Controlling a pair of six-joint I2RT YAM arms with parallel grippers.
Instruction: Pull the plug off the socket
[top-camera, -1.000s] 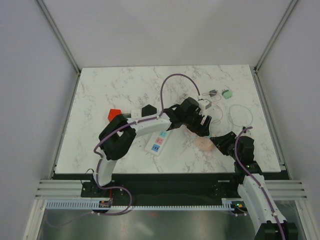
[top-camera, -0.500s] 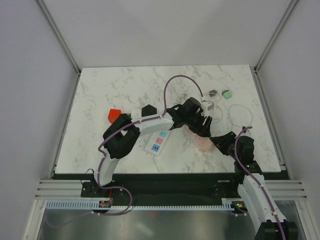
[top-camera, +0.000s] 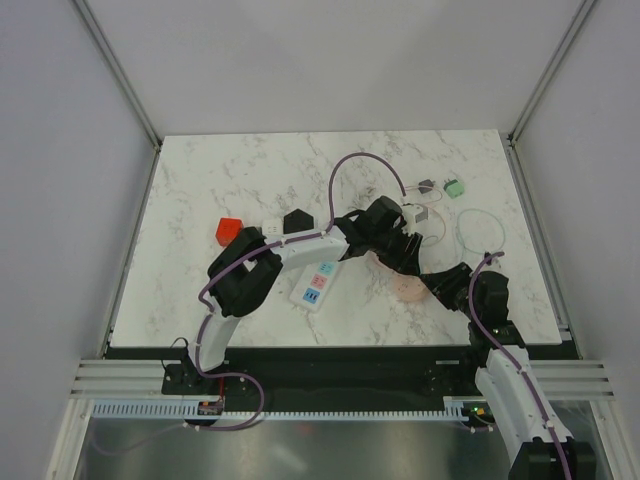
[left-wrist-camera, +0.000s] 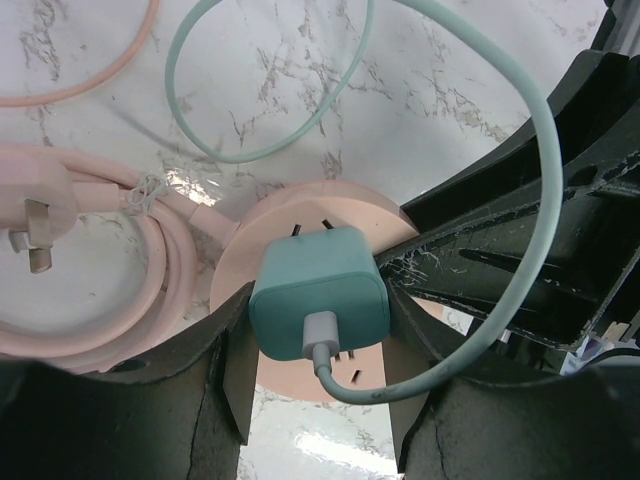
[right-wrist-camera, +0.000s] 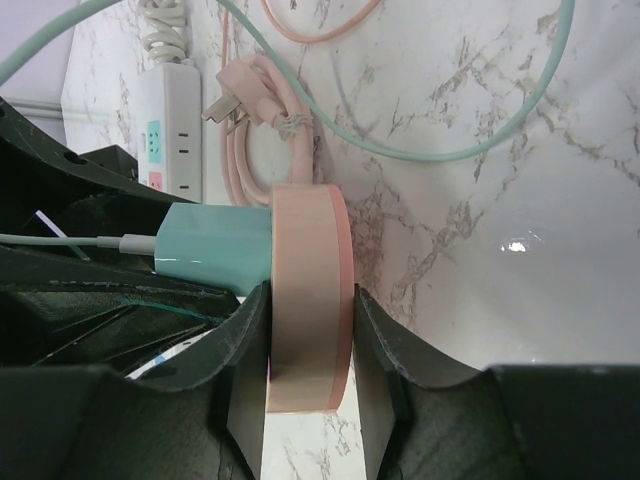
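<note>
The left gripper (left-wrist-camera: 322, 345) is closed around the teal plug (left-wrist-camera: 318, 300), clamping its two flanks, while the right gripper (right-wrist-camera: 308, 385) pinches the round pink socket (right-wrist-camera: 308, 270) across its faces. Both grips look set, but the pull itself is not yet done (no gap shows between plug and socket).

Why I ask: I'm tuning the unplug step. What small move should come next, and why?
Probably draw the left gripper straight away from the round pink socket while the right gripper holds it steady. The left jaws are shut on the teal charger plug, the right jaws grip the socket's edge, and the plug sits flush against the socket, not yet out.
</note>
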